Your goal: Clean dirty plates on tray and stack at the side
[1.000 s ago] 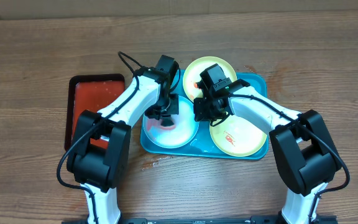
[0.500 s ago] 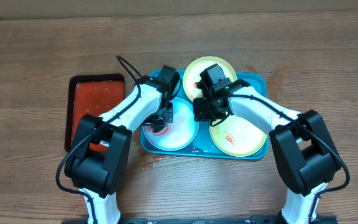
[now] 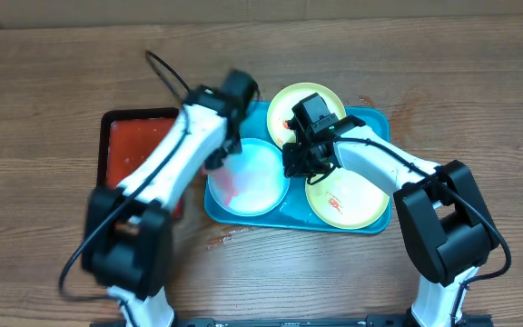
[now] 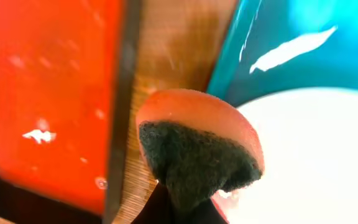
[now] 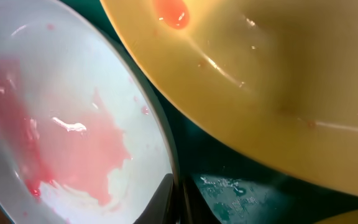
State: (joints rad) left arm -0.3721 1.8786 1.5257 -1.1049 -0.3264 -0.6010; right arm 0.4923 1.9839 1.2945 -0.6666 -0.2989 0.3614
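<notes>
The turquoise tray (image 3: 375, 120) holds three dirty plates. The light blue plate (image 3: 252, 177), (image 5: 73, 124) carries a pink smear. My right gripper (image 3: 291, 167), (image 5: 179, 202) is shut on its right rim, one finger on each side. Red marks show on the yellow-green plate (image 3: 291, 104), (image 5: 260, 93) at the back and on a second yellow-green plate (image 3: 345, 195) at the front right. My left gripper (image 3: 218, 162), (image 4: 179, 208) is shut on an orange sponge (image 4: 197, 146) with a dark scouring face. It hovers over the blue plate's left rim, beside the strip of wood between the trays.
A red tray (image 3: 139, 145), (image 4: 48, 99) with a black rim lies left of the turquoise tray (image 4: 291, 43), a narrow band of wooden table (image 4: 166, 56) between them. Wet spots mark the table in front of the turquoise tray.
My left arm has swung left with the sponge, from the middle of the blue plate to its left rim. The right gripper has stayed on the plate's rim.
</notes>
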